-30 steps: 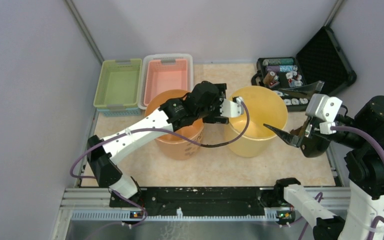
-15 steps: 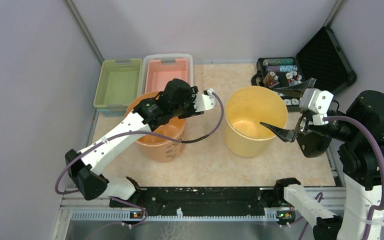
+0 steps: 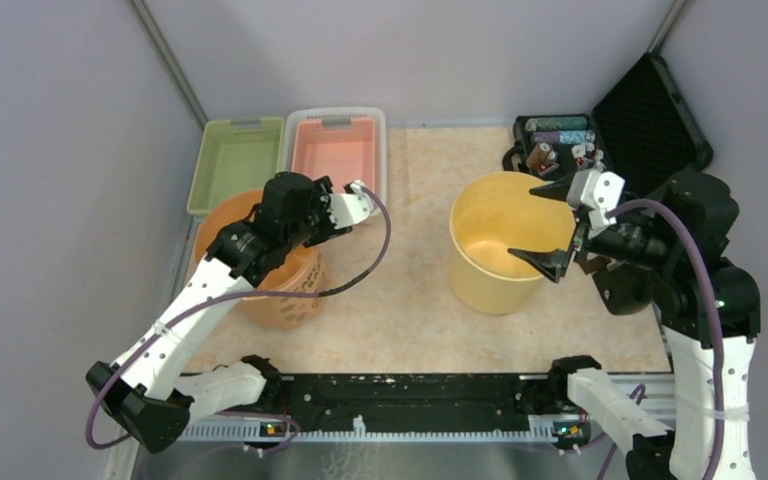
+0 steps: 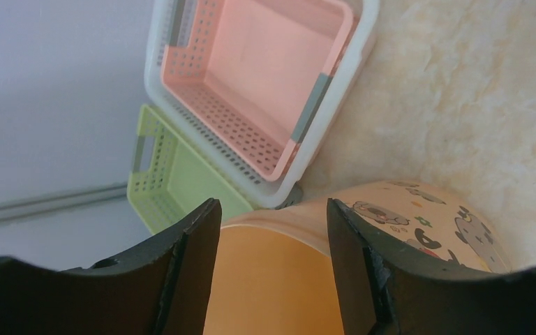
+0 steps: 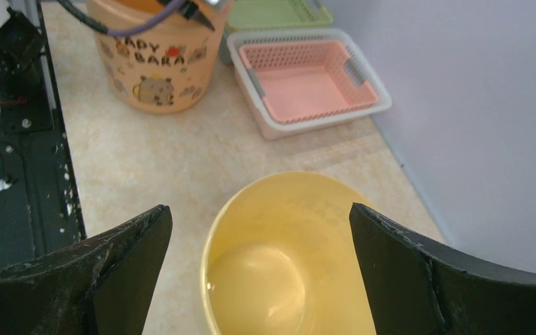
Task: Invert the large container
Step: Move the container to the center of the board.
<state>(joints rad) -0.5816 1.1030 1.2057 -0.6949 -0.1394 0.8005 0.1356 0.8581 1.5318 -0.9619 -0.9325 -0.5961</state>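
The large container, a yellow bucket [image 3: 500, 235] [image 5: 286, 265], stands upright and empty, mouth up, right of centre. My right gripper [image 3: 522, 222] [image 5: 258, 209] hovers over its right side. Its jaws are wide open, one toward each side of the mouth, and touch nothing. An orange bucket with cartoon prints [image 3: 285, 295] [image 4: 272, 293] [image 5: 157, 70] stands upright at the left. My left gripper [image 3: 332, 222] [image 4: 272, 206] hangs over its far rim. Those jaws are partly apart, and only the rim and the bucket's inside show between them.
A pink basket [image 3: 335, 150] [image 4: 265, 84] and a green basket [image 3: 235, 165] [image 4: 174, 181] sit at the back left, close behind the orange bucket. An open black case of small items [image 3: 570, 150] lies at the back right. Walls close in both sides.
My left arm pulled back to the left, its jaws narrowed, and the orange bucket shifted left with it, away from the yellow one. My right gripper moved left over the yellow bucket.
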